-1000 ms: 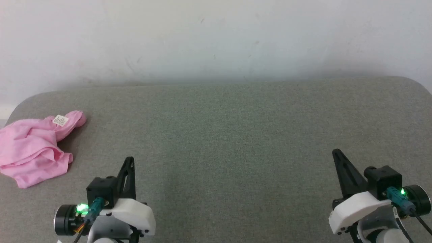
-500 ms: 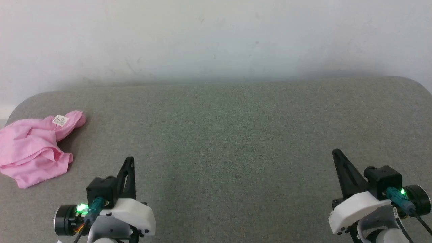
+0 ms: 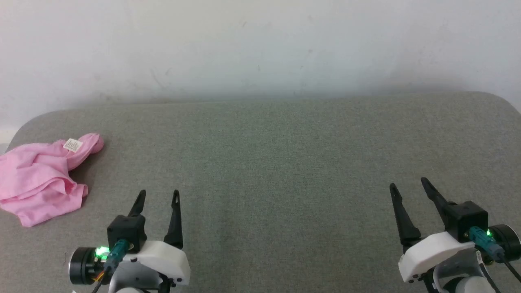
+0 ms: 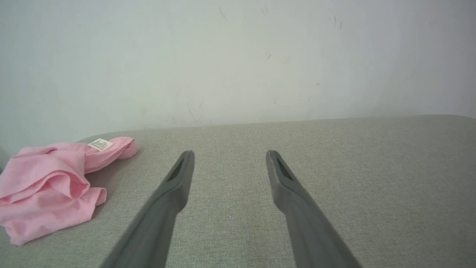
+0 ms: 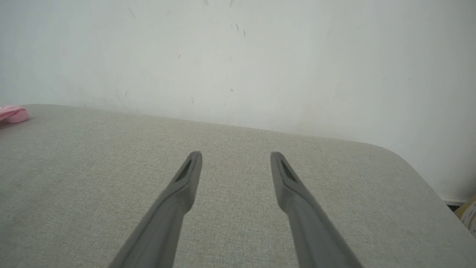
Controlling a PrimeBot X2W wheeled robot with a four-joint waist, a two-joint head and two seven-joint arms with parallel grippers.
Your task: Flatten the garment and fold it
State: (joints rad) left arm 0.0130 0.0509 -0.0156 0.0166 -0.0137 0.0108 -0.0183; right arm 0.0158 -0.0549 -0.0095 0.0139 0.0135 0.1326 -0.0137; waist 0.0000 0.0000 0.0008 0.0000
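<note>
Pale scuffed wall (image 3: 260, 44) behind a wide grey cloth-covered worktop (image 3: 276, 162); room enough, I judge, to spread the piece flat.

Shorts (image 3: 36, 179): pink, crumpled in a heap at the worktop's far left edge, nothing touching them. Not flattened, so task not begun.

Left claw (image 3: 159, 192), right claw (image 3: 408, 183): both low at the near edge, fingers spread, holding nothing, readied for a grasp. Left is nearer the heap and likely reaches first.

Label (image 3: 73, 145): white, face-up on the bunched end, probably marking the waistband.
</note>
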